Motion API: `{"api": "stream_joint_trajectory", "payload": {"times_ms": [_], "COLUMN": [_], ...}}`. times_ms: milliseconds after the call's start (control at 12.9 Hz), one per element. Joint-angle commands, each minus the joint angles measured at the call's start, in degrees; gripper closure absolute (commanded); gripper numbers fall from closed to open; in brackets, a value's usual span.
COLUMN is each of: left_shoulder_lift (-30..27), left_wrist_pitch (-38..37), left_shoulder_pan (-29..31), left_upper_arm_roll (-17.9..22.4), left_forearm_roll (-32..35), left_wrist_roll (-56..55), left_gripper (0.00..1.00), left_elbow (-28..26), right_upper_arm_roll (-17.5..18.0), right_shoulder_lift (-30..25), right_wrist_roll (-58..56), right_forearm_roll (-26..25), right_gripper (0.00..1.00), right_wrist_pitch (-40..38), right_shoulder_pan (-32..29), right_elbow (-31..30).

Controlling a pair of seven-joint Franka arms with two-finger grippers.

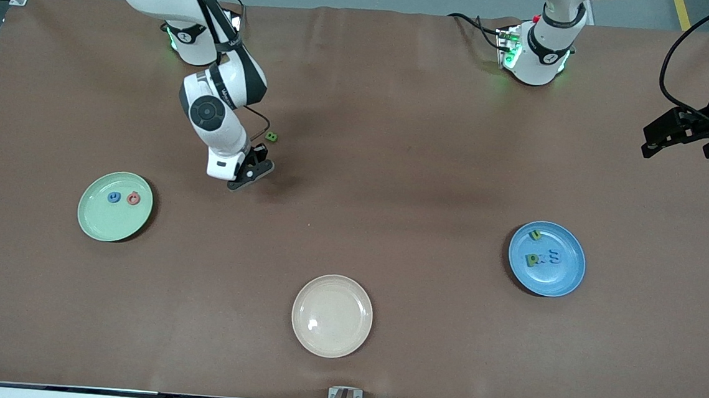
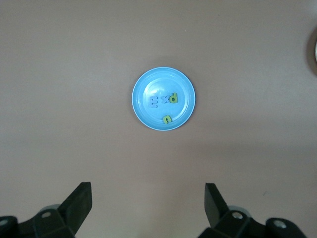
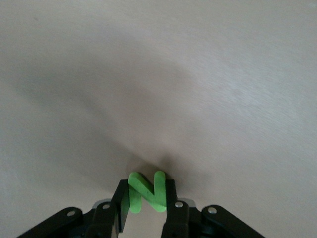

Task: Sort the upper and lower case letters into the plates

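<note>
right pincer (image 1: 250,176): pressed together on a green letter n (image 3: 146,192), which stood pinched upright between the fingers; the pincer sat low over the bare surface (image 1: 396,133) toward the right arm's end.
letter held: upper case in form, judged from the right wrist view.
left pincer (image 1: 668,136): spread wide and empty, waiting high over the left arm's end of the surface.
blue plate (image 1: 547,259): lay toward the left arm's end, well apart from the right pincer; it carried several letters (image 2: 166,104), green and blue, apparently capitals.
mint plate (image 1: 115,206): lay near the right pincer, nearer to the front camera than it; it carried a blue letter (image 1: 114,197) and a red-pink letter (image 1: 133,198), both apparently lower case.
loose green letter (image 1: 271,136): lay on the surface just beside the right arm, farther from the front camera than its pincer.
cream plate (image 1: 332,315): bare, nearest the front camera.
deciding relation: the mint plate was the closer one, and the n seemingly belonged in it, a short carry away.
</note>
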Motion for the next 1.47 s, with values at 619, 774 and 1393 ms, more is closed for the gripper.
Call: {"api": "stream_joint_trajectory", "payload": {"times_ms": [619, 774, 1393], "left_shoulder_lift": [0.1, 0.2, 0.3], "left_wrist_pitch": [1.0, 1.0, 1.2], "left_shoulder_pan": [0.4, 0.4, 0.4], "left_upper_arm_roll": [0.3, 0.3, 0.3], "left_forearm_roll": [-0.3, -0.3, -0.3], "left_wrist_roll": [1.3, 1.3, 1.3], "left_gripper": [0.0, 0.0, 0.0], "left_elbow": [-0.5, -0.5, -0.4], "right_upper_arm_roll": [-0.2, -0.2, -0.2], "right_shoulder_lift": [-4.5, 1.1, 17.2], "right_wrist_roll": [-30.0, -33.3, -41.2], "right_forearm_roll": [-0.6, -0.7, -1.0], "right_gripper": [0.94, 0.94, 0.94], "right_wrist_pitch": [-18.4, -18.4, -15.1], "right_shoulder_pan": [-31.7, -34.8, -38.1], "right_elbow": [13.0, 18.3, 30.8]}}
